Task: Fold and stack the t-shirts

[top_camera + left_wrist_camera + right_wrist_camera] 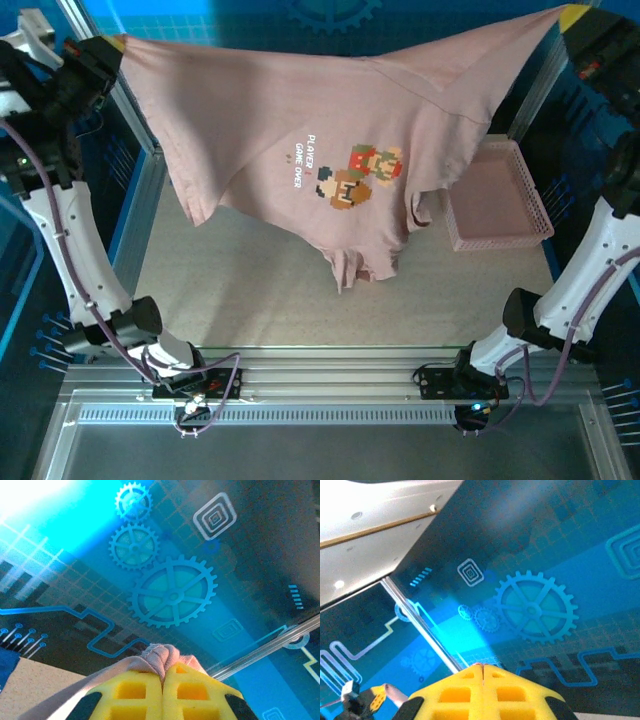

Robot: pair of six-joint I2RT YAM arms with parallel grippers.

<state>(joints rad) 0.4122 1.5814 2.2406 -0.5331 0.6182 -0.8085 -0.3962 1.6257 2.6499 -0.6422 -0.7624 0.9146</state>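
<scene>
A pink t-shirt (300,110) hangs spread in the air above the table (250,300), strung between two robot arms. The left tool (112,48) holds one corner at the upper left of the overhead view. The opposite corner runs up to the right tool (572,18) at the upper right. The cloth sags between them, its pixel-art figures and small white lettering facing the camera. Its lower folds dangle over the middle of the table without clearly touching it.

Seen from the left wrist, the left tool (162,690) has its yellow fingers pressed together on a bunched tuft of the pink cloth (160,656), which pokes out just past the tips. From the right wrist, the right tool (482,682) also shows its yellow fingers closed tight against each other, though the fabric between them cannot be made out there. A pink lattice basket (545,215) sits on the table at the right, below the shirt's right-hand side.
</scene>
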